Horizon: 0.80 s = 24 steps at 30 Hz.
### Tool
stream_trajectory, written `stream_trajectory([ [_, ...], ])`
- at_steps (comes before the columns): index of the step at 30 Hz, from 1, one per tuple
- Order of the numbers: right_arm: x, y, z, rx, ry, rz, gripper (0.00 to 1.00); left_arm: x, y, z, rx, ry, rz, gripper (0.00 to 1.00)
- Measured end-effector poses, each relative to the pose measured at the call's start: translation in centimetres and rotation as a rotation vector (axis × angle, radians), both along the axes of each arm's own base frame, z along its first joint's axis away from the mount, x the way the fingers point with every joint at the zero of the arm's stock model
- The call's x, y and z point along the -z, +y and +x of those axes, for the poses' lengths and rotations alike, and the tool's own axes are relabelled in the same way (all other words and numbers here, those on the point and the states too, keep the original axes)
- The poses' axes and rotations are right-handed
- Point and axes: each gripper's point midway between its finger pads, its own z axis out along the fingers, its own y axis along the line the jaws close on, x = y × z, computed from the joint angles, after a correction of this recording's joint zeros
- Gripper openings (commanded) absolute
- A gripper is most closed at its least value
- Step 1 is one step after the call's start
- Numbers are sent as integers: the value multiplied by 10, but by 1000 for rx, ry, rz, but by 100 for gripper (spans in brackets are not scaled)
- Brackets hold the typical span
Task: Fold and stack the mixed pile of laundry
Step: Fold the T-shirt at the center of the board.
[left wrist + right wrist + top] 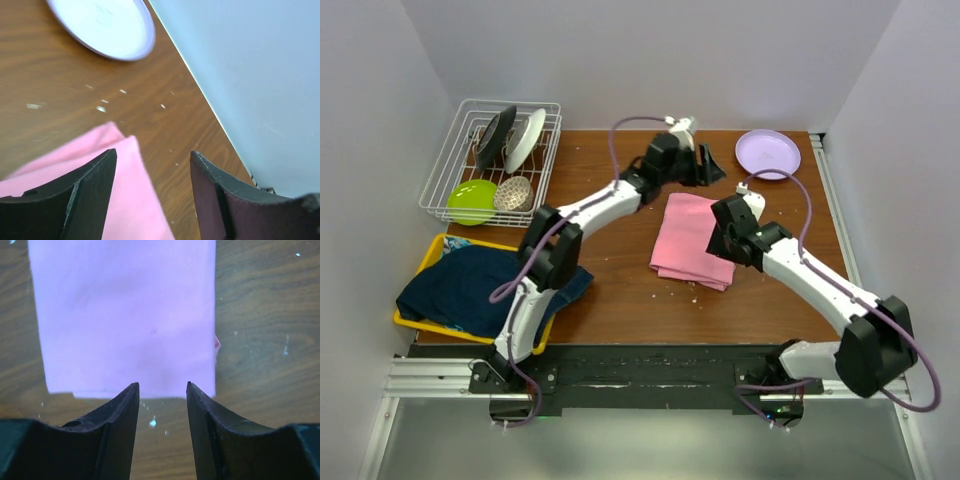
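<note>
A pink T-shirt (688, 240) lies folded into a rectangle on the wooden table (620, 300). My left gripper (708, 170) hovers open at its far corner. In the left wrist view that gripper (153, 155) holds nothing, with one finger over the pink T-shirt (125, 200) and the other over bare wood. My right gripper (720, 240) stands open at the shirt's right edge. In the right wrist view the pink T-shirt (125, 315) lies flat just beyond the empty right gripper (162, 385). A dark blue denim jacket (470, 285) and a turquoise patterned cloth (455, 243) lie heaped at the left.
The denim heap rests in a yellow tray (428, 258) at the table's left front. A wire dish rack (445, 160) with plates and a green bowl (472, 200) stands at the back left. A lilac plate (768, 152) sits back right, the same lilac plate (105, 25) near the wall.
</note>
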Motion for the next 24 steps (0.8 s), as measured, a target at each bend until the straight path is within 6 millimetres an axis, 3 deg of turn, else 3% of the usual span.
stream_trajectory([
  [5, 28, -1, 28, 29, 51, 62, 45, -33, 86, 53, -128, -26, -12, 52],
  [7, 38, -1, 39, 40, 65, 100, 45, -26, 116, 70, -157, -14, 17, 52],
  [10, 51, -3, 48, 56, 80, 138, 45, 6, 147, 79, -165, 48, 93, 55],
  [13, 61, -2, 43, 56, 87, 162, 44, 41, 152, 71, -109, 106, 153, 62],
  [18, 79, -3, 22, 60, 115, 192, 44, 99, 139, 46, 30, 200, 205, 64],
  [24, 94, -4, 7, 71, 134, 221, 44, 139, 132, 29, 102, 269, 223, 59],
])
